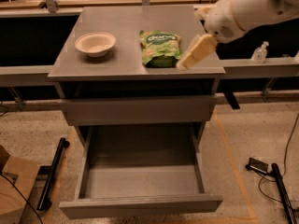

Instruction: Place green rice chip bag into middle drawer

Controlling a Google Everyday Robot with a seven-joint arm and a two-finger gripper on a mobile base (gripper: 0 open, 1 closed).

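The gripper (185,63) is spread. It slants down-left over the front right of the cabinet top (117,64), its tip just beside the near right corner of the green rice chip bag (160,48); contact is unclear. The bag lies flat there, long axis front to back, lettered end pointing away. The cream bowl (95,43) sits well to its left. Below 1 closed drawer front (140,108), a drawer (140,205) stands pulled out.
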